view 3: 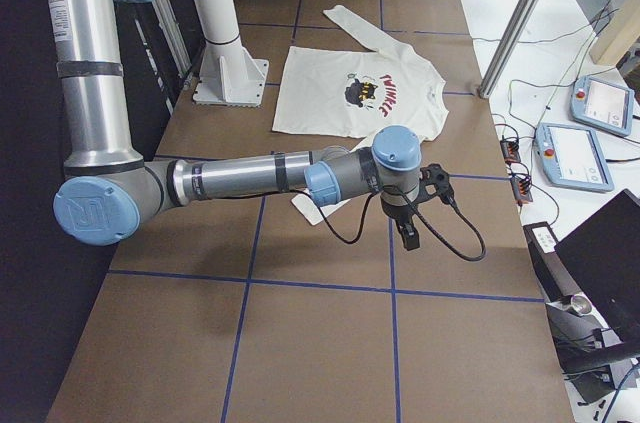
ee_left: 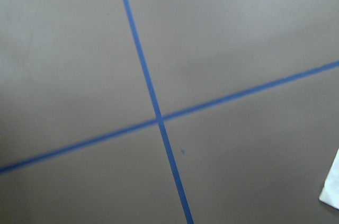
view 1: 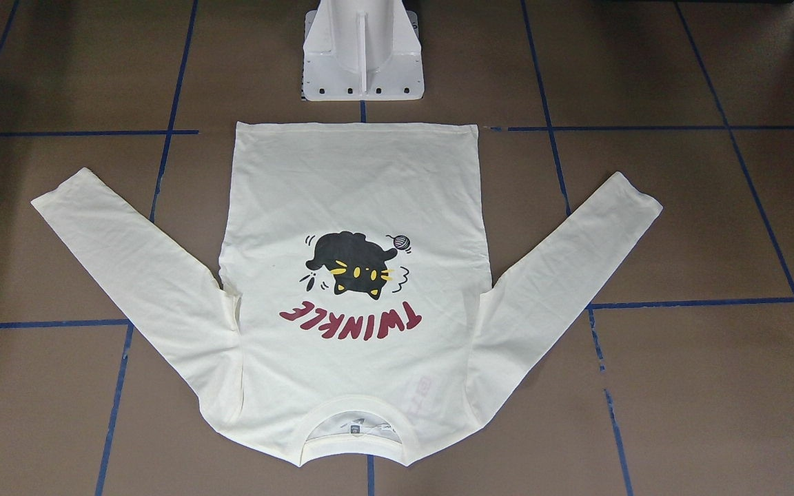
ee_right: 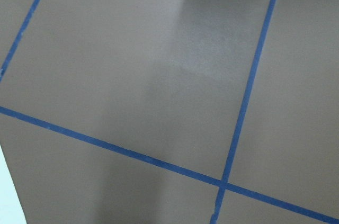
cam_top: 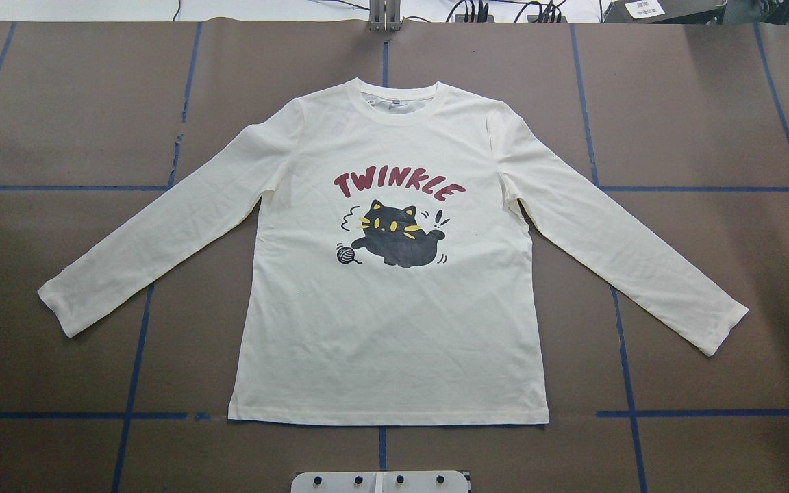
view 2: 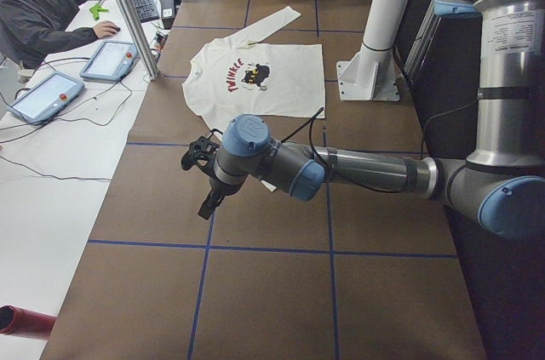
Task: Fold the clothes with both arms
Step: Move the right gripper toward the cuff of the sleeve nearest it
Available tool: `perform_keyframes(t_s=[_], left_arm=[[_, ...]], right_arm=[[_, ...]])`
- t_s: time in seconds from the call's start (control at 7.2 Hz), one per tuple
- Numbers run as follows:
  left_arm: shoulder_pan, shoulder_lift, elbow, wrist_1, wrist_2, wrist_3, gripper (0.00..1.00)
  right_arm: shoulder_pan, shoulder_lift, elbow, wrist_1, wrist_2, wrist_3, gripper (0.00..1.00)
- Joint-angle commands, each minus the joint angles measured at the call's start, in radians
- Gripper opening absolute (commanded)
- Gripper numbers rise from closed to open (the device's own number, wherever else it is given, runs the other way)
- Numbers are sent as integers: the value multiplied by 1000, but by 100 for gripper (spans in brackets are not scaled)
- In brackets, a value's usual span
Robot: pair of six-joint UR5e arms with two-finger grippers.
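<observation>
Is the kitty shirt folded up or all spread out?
Spread out. The shirt lies flat, cat print up, both sleeves stretched out sideways, nothing folded over.

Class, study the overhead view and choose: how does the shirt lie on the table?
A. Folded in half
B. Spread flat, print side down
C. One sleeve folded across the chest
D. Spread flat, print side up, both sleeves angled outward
D: the shirt lies flat and unfolded, its cat print faces up, and its sleeves stretch out to either side.
</observation>
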Motion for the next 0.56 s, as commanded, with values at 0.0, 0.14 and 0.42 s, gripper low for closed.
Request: perform_keyframes(t_s=[0.0, 0.14, 0.42], left_arm=[[-1, -18, 38, -91, -5, -4, 100], [-1, -17, 40, -95, -5, -4, 100], [-1, -17, 41, -96, -5, -4, 100]], right_arm=[[-1, -4, 39, 51, 61, 7, 100], [-19, -19, 68, 84, 63, 118, 100], [-234, -139, 109, 470, -53, 557, 100]])
